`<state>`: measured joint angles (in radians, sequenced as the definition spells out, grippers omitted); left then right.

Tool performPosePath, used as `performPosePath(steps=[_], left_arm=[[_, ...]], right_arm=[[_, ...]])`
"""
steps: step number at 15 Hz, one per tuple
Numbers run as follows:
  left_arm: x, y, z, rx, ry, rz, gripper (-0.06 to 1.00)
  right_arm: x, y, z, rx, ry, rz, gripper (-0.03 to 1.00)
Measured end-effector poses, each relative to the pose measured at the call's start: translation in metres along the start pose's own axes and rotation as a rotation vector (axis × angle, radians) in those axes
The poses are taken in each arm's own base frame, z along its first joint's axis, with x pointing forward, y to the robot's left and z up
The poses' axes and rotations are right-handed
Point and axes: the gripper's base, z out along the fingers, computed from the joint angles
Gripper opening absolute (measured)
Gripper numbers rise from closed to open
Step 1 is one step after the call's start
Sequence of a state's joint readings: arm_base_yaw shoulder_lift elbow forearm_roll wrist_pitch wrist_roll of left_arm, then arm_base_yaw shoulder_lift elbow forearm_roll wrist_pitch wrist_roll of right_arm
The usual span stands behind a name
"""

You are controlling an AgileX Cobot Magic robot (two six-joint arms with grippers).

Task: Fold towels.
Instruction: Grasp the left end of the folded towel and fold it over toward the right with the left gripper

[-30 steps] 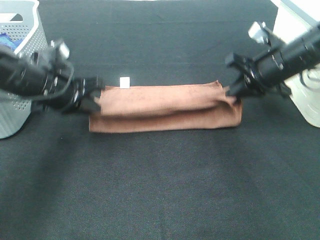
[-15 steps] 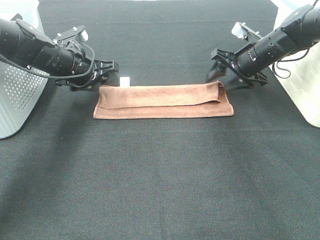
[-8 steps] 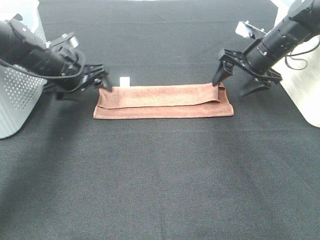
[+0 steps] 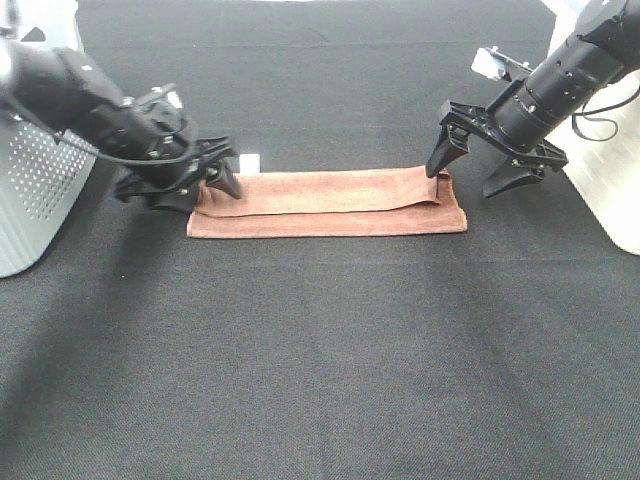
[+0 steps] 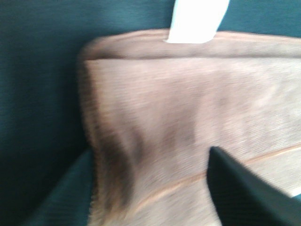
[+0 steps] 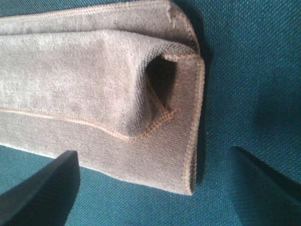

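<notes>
Between two pale bins (image 4: 40, 190) (image 4: 612, 200), left gripper (image 4: 215, 190) and right gripper (image 4: 460, 182) gape open at towel (image 4: 330, 205) ends.

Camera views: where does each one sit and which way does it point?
Exterior high: high up, looking down on the folded towel; left pincer and right pincer show.
Left wrist: close over the towel's tag end; one finger shows.
Right wrist: over the towel's other end; two open fingers show.
Shared by all: the towel.

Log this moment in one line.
towel: folded strip, flat | left gripper: open at left end | right gripper: open over right end
</notes>
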<state>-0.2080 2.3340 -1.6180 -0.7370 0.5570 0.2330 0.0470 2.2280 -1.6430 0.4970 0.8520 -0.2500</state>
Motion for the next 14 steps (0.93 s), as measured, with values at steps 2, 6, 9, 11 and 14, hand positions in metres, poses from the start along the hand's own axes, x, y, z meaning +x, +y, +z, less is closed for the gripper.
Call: performPosePath(steps=[2, 6, 9, 11, 14], left_arm=[[0.002, 0.001, 0.004, -0.009, 0.021, -0.048, 0.26], [0.004, 0.003, 0.003, -0.03, 0.066, -0.015, 0.03], [-0.007, -0.005, -0.015, -0.101, 0.113, 0.083, 0.03], [-0.013, -0.009, -0.029, -0.148, 0.114, 0.101, 0.03], [-0.033, -0.024, -0.081, -0.29, 0.091, 0.155, 0.03]], right_arm=[[0.0, 0.0, 0.0, 0.0, 0.0, 0.0, 0.79], [0.0, 0.0, 0.0, 0.0, -0.001, 0.0, 0.79], [0.0, 0.0, 0.0, 0.0, 0.0, 0.0, 0.79], [0.0, 0.0, 0.0, 0.0, 0.001, 0.0, 0.79], [0.0, 0.0, 0.0, 0.0, 0.001, 0.0, 0.79]])
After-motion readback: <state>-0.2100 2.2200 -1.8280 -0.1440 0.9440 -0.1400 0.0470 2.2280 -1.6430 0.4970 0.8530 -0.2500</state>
